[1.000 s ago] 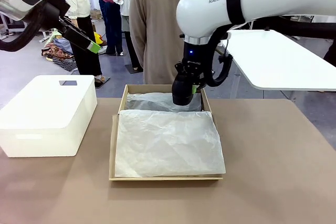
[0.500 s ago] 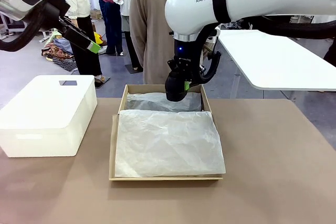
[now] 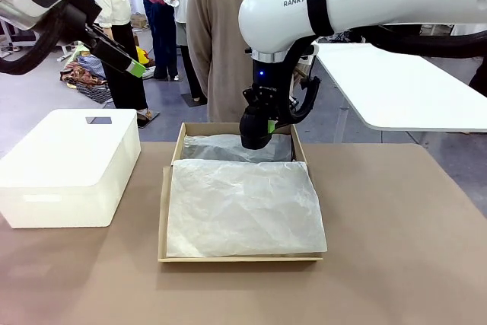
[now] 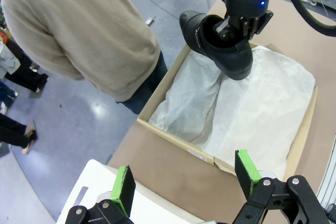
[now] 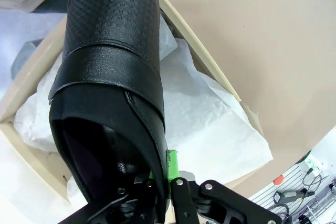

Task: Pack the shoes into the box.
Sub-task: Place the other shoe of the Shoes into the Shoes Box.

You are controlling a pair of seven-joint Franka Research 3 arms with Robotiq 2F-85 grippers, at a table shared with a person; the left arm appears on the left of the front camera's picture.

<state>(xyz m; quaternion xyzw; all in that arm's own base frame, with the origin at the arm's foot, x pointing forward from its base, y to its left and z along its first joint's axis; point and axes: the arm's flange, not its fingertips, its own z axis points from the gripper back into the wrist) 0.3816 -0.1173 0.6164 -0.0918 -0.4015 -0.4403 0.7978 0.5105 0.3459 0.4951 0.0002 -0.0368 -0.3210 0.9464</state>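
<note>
The black shoe (image 4: 226, 51), seen from the left wrist, hangs tilted over the far end of the box (image 4: 181, 145). The right gripper (image 4: 231, 24) is pinched tight on the rim of its opening, with one finger inside. Whether the toe touches the white tissue paper (image 4: 262, 103) is unclear. The left gripper (image 4: 185, 179) is spread wide and holds nothing. The person (image 4: 79, 30) stands just beyond the box, cut off at the top of the picture.

In the right wrist view, the shoe hides little of the gripper (image 5: 163, 177). One green pad (image 5: 172, 163) presses on the outside of the heel wall, and the tip of the other finger is lost inside the shoe. Crumpled tissue covers the box floor.

From the front, the right gripper is low over the back of the box and the end of the shoe shows plainly below it. A tissue sheet conceals whatever lies beneath it. The left gripper is raised high, above the white box (image 3: 68, 165).
</note>
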